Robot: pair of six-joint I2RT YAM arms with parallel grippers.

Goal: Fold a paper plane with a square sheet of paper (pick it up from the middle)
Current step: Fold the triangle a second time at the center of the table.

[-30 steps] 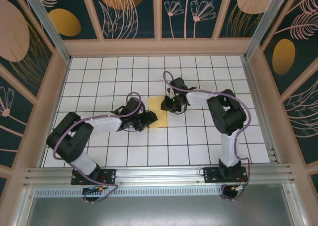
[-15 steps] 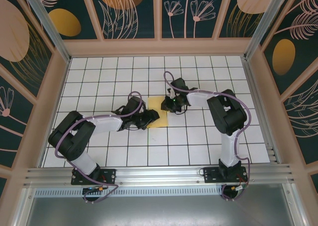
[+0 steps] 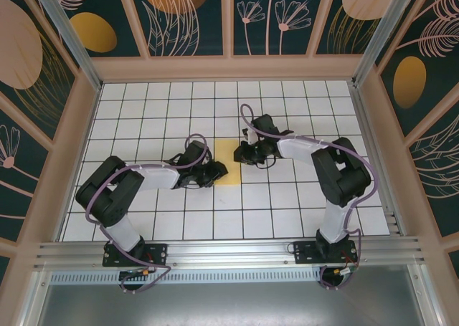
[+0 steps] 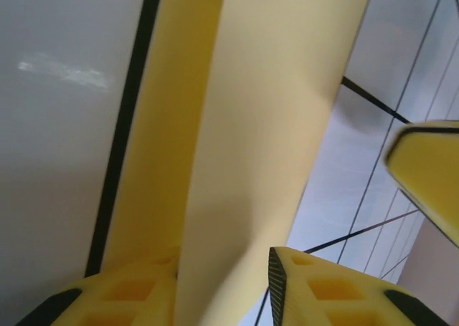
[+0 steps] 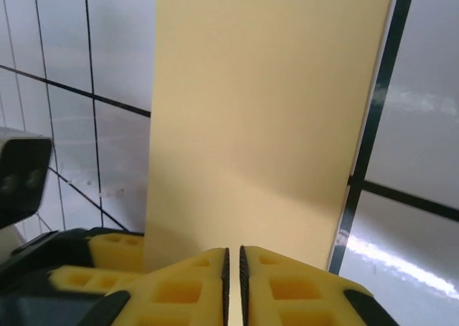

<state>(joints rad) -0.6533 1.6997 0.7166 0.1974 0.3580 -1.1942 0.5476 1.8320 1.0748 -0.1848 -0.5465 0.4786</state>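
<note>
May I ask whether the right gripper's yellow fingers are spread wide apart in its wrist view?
No, the right gripper has its fingers almost together, with just a thin slit between them.

A robotics lab test cell: black-and-white left robot arm and right robot arm, bolted to a silver aluminium rail, on a white grid-lined tabletop enclosed by teal botanical-print wall panels.

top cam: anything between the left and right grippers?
The yellow square sheet of paper spans the gap between the left gripper and the right gripper, with nothing else there. The top external view shows it.
</note>
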